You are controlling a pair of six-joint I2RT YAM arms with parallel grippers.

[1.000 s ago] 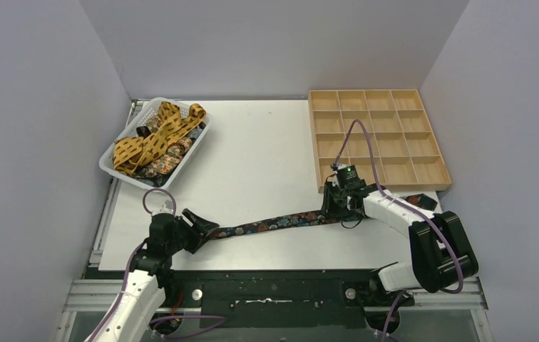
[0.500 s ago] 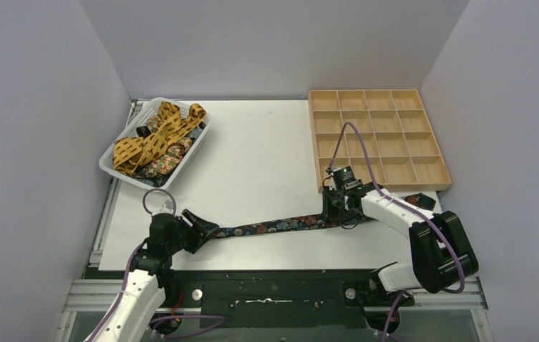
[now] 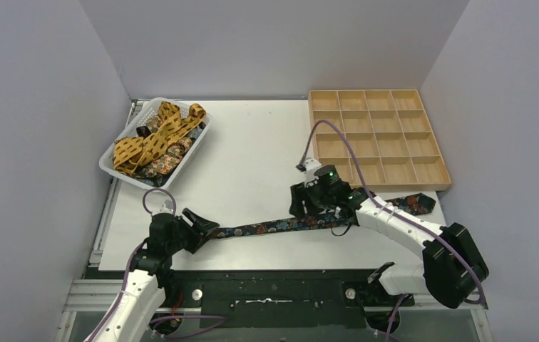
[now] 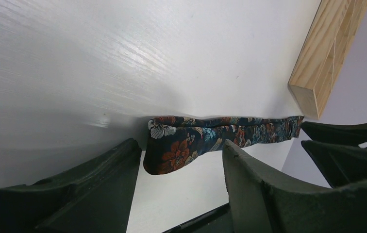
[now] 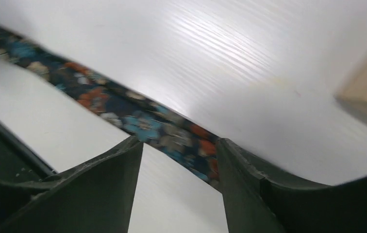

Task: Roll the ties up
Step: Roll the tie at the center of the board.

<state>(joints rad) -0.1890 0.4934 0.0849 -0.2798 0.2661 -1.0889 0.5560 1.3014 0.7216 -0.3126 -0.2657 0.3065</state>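
A dark floral tie (image 3: 274,226) lies stretched along the front of the table, its wide end (image 3: 413,203) at the right. My left gripper (image 3: 201,228) is open, and the tie's narrow end (image 4: 172,150) lies loose between its fingers (image 4: 99,184). My right gripper (image 3: 299,206) is open and hovers over the tie's middle. In the right wrist view the tie (image 5: 147,121) crosses just beyond the gripper (image 5: 177,141), ungripped. Mustard-yellow spotted ties (image 3: 154,139) and more floral ones lie heaped in a basket.
The white slatted basket (image 3: 110,165) stands at the back left. A wooden tray (image 3: 373,135) with several compartments stands at the back right; its corner also shows in the left wrist view (image 4: 317,73). A purple cable (image 3: 338,135) arcs over the tray.
My right gripper has moved left along the tie, from the tray's front corner to the tie's middle. The tie's middle has settled nearer the front edge. The left arm has not moved.
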